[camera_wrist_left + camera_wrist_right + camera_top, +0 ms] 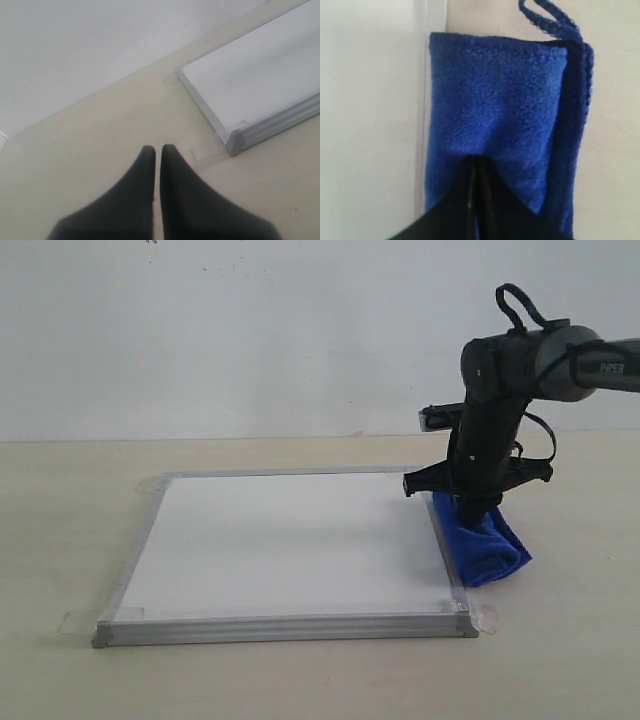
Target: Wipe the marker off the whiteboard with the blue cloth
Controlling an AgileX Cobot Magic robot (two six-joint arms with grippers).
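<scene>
The whiteboard (280, 540) lies flat on the table, and its white face shows no red-pink marker line in any view. The blue cloth (490, 545) rests folded on the table against the board's right frame edge. My right gripper (470, 508) points down onto the cloth. In the right wrist view the right gripper (479, 160) is shut, its tips above the blue cloth (495, 100) beside the whiteboard (365, 125). My left gripper (156, 148) is shut on nothing above bare table, short of a corner of the whiteboard (260, 70). The exterior view does not show it.
Clear tape tabs (78, 621) stick out from the board's corners, one (205, 149) lying just ahead of the left fingertips. A white wall (250, 330) rises behind the beige table (320, 680). The cloth's hanging loop (545, 17) trails onto the table.
</scene>
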